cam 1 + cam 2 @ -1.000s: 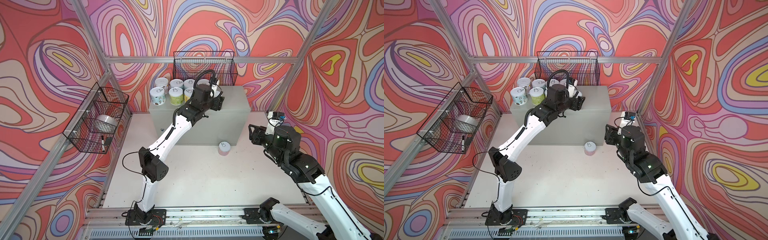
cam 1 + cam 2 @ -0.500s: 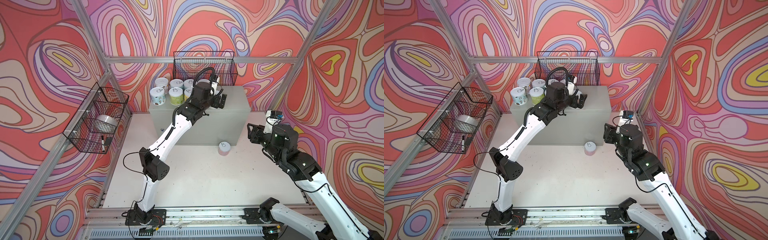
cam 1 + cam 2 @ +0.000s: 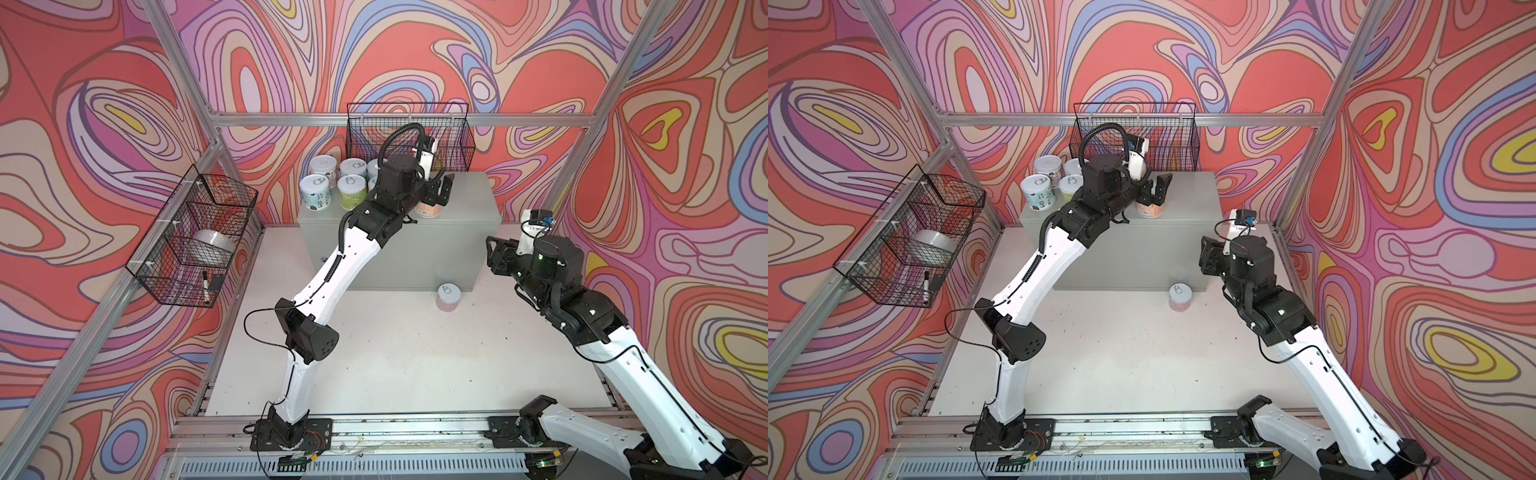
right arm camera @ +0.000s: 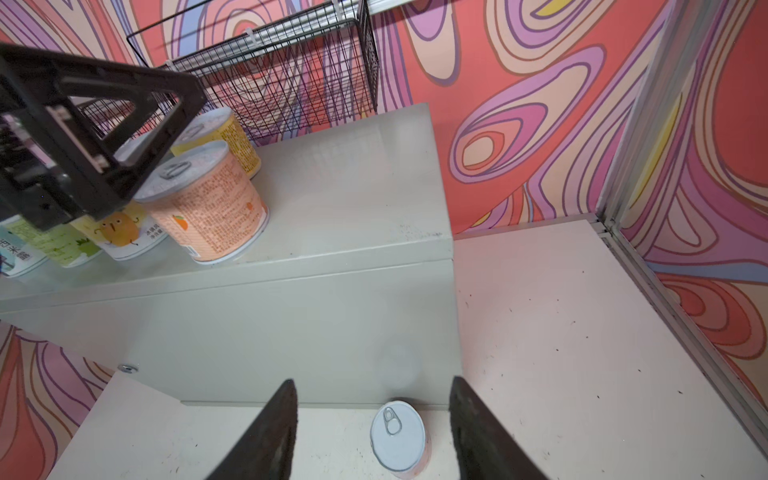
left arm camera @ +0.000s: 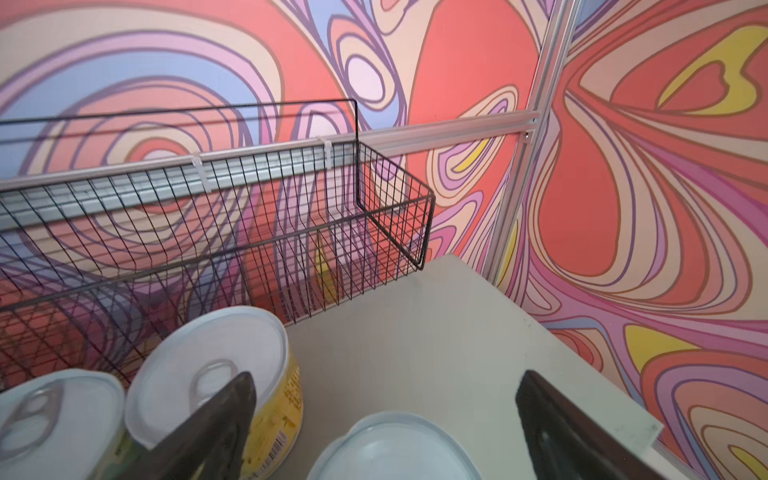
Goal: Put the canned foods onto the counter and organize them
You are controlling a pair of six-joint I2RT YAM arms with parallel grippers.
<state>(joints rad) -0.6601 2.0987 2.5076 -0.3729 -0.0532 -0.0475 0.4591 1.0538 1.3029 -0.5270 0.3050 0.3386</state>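
Inspecting the light-grey metal cabinet counter (image 3: 469, 203), we find the short orange-labelled can with silvery pull-tab lid (image 3: 429, 210) upright near its front edge, centre of both top views, beside other pastel cans (image 3: 316, 196). The left gripper (image 3: 1152, 193), clamped on it a second ago, now stands spread wide over it. The right gripper (image 4: 372, 382) is part-spread, empty; a pink-labelled can (image 4: 399, 436) stands at the counter's foot.

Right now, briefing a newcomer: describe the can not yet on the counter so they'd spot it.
Find the grey cabinet at the back. At the foot of its front, near its right corner, a pink can stands on the tabletop; the other cans sit on top.
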